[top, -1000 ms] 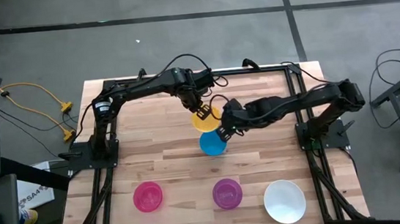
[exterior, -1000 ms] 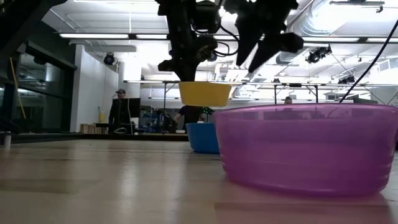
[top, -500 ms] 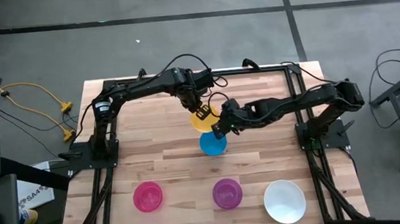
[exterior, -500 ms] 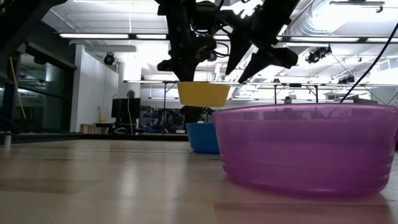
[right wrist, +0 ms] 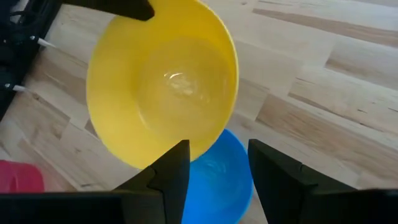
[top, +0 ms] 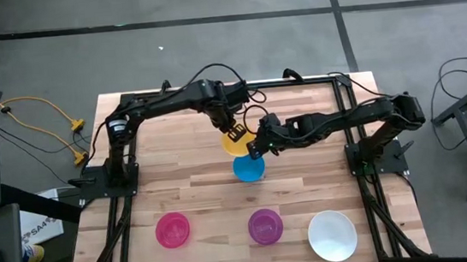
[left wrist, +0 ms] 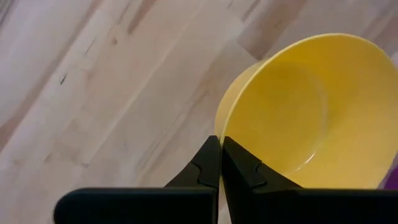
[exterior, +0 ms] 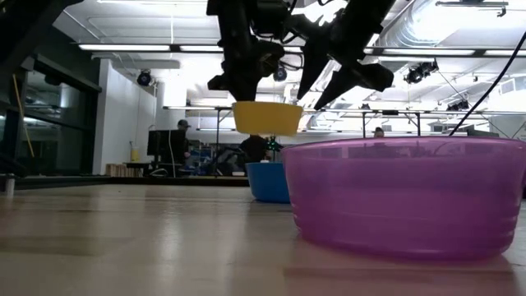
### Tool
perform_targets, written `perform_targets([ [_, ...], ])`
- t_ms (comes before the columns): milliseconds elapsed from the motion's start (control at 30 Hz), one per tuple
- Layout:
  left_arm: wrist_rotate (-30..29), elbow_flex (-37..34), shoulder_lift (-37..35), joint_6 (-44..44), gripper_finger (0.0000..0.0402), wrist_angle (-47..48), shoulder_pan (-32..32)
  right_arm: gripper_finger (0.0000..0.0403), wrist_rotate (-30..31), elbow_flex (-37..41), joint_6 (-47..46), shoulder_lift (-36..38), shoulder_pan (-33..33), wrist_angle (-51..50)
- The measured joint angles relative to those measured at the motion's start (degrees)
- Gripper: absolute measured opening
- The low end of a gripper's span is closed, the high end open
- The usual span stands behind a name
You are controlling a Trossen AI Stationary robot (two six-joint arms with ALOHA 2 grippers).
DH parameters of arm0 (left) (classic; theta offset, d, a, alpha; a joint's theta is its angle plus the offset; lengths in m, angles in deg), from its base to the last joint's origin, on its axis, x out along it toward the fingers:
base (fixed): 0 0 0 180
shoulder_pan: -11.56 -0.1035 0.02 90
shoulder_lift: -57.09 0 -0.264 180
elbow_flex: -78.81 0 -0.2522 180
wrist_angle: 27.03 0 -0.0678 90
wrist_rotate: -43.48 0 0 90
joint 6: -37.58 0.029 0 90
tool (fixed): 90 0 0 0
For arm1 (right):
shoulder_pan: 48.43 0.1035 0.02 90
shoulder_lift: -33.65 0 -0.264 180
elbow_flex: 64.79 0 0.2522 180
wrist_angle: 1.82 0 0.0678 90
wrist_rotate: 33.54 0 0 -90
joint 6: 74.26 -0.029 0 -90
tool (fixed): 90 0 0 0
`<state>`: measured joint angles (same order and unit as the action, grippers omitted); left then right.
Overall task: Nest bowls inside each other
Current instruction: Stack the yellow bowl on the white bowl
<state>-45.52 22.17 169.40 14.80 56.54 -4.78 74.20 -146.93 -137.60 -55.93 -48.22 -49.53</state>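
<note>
A yellow bowl (top: 240,141) (exterior: 267,117) hangs in the air at the table's middle, with my left gripper (top: 234,131) (left wrist: 220,143) shut on it. A blue bowl (top: 249,168) (right wrist: 219,177) stands on its base on the wood just nearer than the yellow one and partly under it. My right gripper (top: 257,152) (right wrist: 217,163) is open, slanting down above the blue bowl beside the yellow bowl's rim, with nothing between its fingers. Pink (top: 173,230), purple (top: 265,226) and white (top: 332,235) bowls stand along the near edge. My left gripper pinches the yellow bowl's rim (left wrist: 219,127), one finger inside the bowl and one outside its wall. The fingers come steeply from above at the bowl's far-left side. The bowl hangs about level, opening up, clear of the table and of the blue bowl.
The purple bowl (exterior: 403,197) fills the low view's foreground. A black frame (top: 348,111) borders the table at the back and sides. Bare wood (top: 177,171) lies to the left of the blue bowl. People show in the room behind.
My right gripper has rolled about its own axis and sunk a little, edging toward the yellow bowl; it stays open. The yellow bowl has risen slightly in my left gripper's hold.
</note>
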Motion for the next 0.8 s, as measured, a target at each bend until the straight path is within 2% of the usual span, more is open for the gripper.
perform_targets([
  [800, -0.74, 0.00, -0.57, -2.41, 0.0000, -0.60, 2.98, 0.0156, -0.17, -0.02, -1.08, 0.00, 0.66, 0.88],
])
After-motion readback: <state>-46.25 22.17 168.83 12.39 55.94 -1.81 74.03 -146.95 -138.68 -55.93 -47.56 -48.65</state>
